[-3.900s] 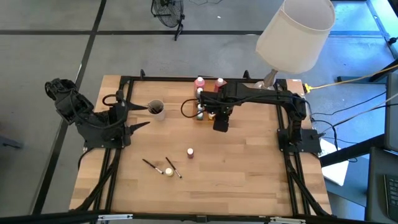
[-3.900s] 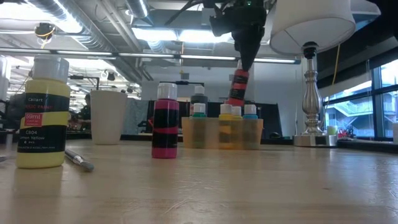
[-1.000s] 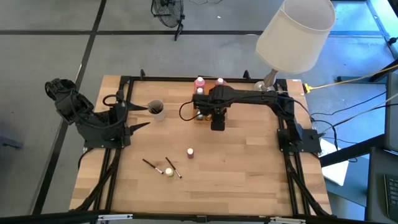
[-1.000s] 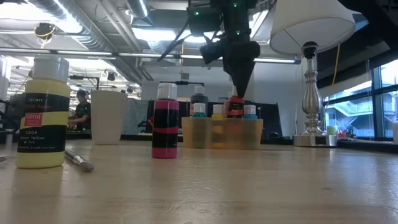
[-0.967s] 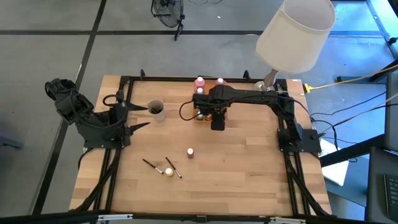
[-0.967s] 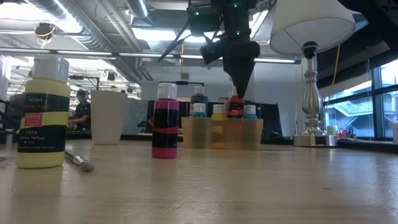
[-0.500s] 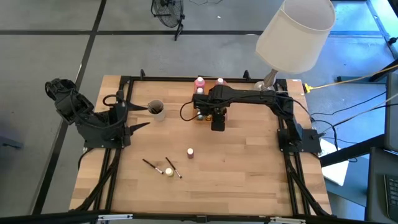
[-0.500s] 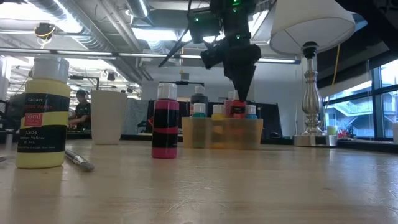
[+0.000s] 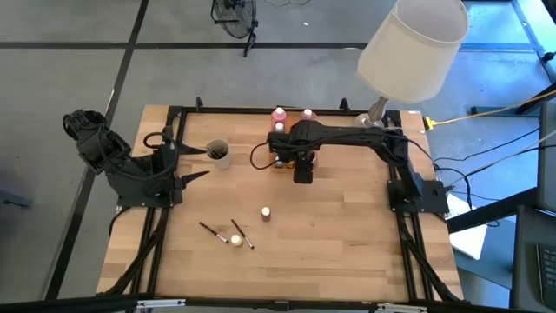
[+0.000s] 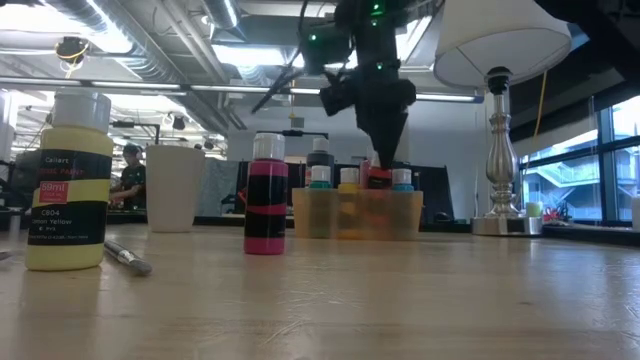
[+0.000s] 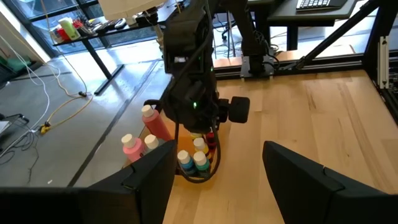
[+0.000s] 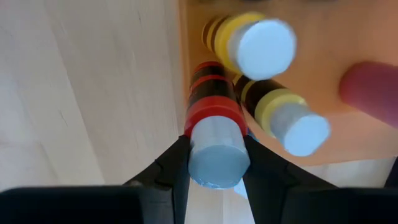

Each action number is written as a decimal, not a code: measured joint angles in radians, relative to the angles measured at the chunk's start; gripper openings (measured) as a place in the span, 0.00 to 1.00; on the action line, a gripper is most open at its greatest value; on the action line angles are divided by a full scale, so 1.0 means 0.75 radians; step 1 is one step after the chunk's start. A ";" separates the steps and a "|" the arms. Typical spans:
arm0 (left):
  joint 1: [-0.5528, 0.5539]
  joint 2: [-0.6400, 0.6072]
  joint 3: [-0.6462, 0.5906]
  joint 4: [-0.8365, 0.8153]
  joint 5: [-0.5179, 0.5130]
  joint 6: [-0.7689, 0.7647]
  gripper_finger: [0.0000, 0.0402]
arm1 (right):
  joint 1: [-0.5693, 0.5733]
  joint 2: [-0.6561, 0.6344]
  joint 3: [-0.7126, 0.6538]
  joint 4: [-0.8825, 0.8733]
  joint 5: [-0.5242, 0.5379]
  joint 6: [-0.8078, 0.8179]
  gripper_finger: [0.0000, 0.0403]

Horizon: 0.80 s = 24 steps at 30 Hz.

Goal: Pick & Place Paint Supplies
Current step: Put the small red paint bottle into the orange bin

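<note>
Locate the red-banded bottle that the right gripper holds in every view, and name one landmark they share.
High view: not visible, hidden under the right gripper at the tray.
Low view: red-banded bottle under the dark fingers, lowered among the bottles in the amber tray.
Left wrist view: only a red sliver under the right arm.
Right wrist view: centre, clamped between the fingers.
Shared landmark: the amber tray.
</note>
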 joint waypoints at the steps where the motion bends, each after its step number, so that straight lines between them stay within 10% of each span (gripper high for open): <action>1: 0.000 0.000 0.000 0.000 0.000 0.000 0.58 | -0.001 0.011 0.000 -0.009 0.000 -0.001 0.30; 24: 0.000 0.000 0.000 -0.001 0.026 0.000 0.58 | -0.025 0.058 -0.001 -0.018 -0.036 0.005 0.30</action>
